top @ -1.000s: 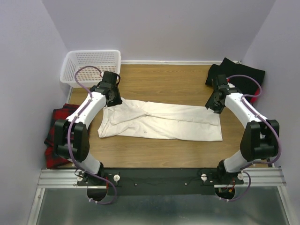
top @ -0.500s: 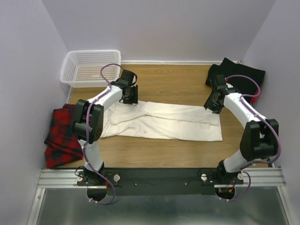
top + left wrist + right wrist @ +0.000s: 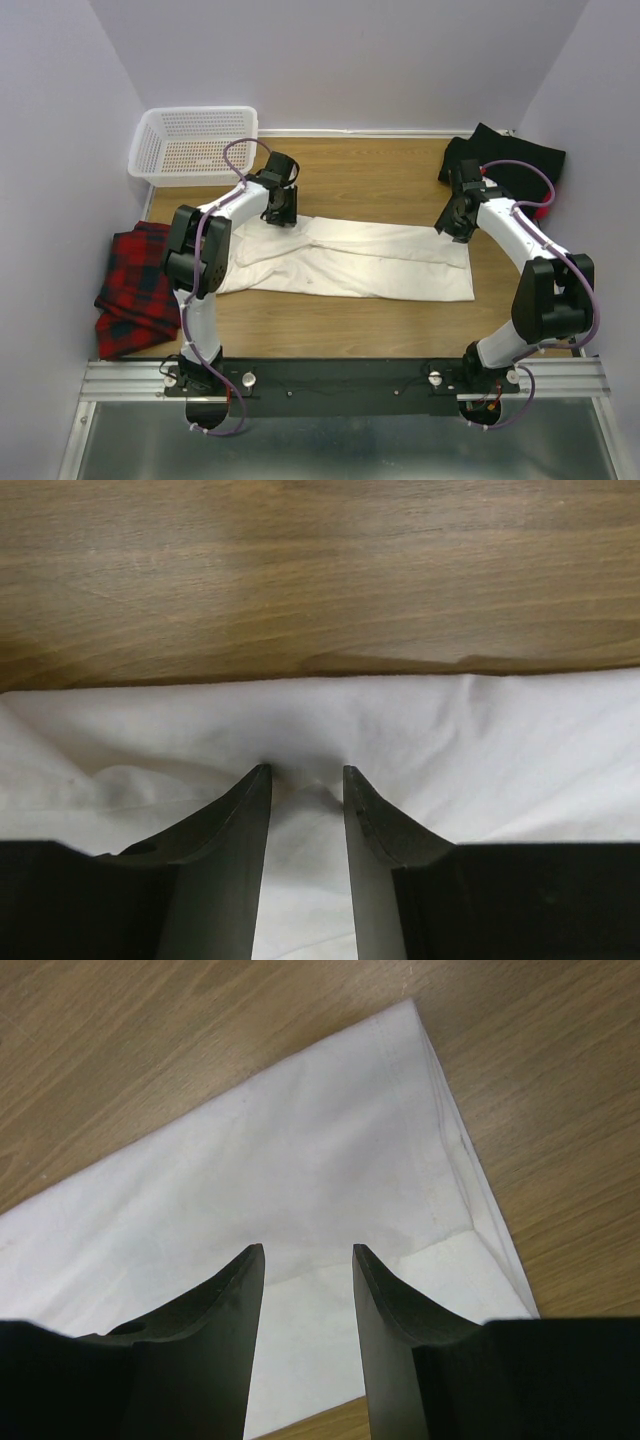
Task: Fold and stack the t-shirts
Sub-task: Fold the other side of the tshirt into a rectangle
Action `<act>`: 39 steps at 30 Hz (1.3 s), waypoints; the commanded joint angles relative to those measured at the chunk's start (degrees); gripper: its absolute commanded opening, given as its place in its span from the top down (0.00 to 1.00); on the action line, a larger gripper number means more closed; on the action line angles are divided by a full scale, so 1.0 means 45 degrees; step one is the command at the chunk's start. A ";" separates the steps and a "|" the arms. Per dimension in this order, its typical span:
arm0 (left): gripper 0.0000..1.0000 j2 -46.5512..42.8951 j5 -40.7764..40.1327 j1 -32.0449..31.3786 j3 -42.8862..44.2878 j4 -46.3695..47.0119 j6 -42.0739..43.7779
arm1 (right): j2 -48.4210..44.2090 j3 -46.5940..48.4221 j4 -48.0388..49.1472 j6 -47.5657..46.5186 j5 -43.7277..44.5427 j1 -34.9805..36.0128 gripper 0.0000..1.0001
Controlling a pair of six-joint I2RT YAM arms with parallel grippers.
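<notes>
Cream-white t-shirt (image 3: 350, 258): lies mid-worktop (image 3: 370, 170) as a long narrow band, its left end rumpled.
Left pincer (image 3: 305, 772): released, tips pressed on the band's far edge, a small pucker between them.
Right pincer (image 3: 306, 1250): released, poised over the band's far right corner.
Black t-shirt (image 3: 515, 160): heaped in the far right corner, unfolded.
Red t-shirt (image 3: 130, 290): crumpled at the left edge.
Done: seemingly only the lengthwise fold of one shirt.
Left: its crosswise folds, both other shirts, the stack.
</notes>
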 commanded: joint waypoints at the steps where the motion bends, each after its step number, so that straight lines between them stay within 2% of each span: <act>1: 0.64 0.0044 -0.1011 -0.0149 0.0245 -0.0515 0.0012 | 0.0225 0.0095 0.0022 0.0154 0.0122 0.0065 0.51; 3: 0.69 -0.0054 -0.1148 -0.0168 0.0187 -0.0633 0.0012 | 0.0245 0.0094 0.0041 0.0173 0.0160 0.0046 0.51; 4: 0.79 -0.0171 -0.1167 -0.0168 0.0167 -0.0672 0.0012 | 0.0245 0.0075 0.0041 0.0173 0.0161 0.0065 0.51; 7: 1.00 -0.0444 -0.1187 -0.0207 0.0069 -0.0808 0.0012 | 0.0264 0.0055 0.0041 0.0212 0.0180 0.0065 0.51; 23: 1.00 -0.3647 -0.1246 -0.1379 -0.1199 -0.1725 -0.0847 | 0.0303 -0.0081 0.0061 0.0271 0.0160 0.0065 0.51; 36: 1.00 -0.6870 -0.0428 -0.3525 -0.5258 -0.2293 -0.3190 | 0.0557 0.0250 0.0100 0.0037 0.0297 0.0065 0.51; 39: 0.69 -0.7125 -0.0580 -0.3917 -0.5866 -0.2526 -0.3815 | 0.0674 0.0368 0.0120 -0.0061 0.0220 0.0065 0.51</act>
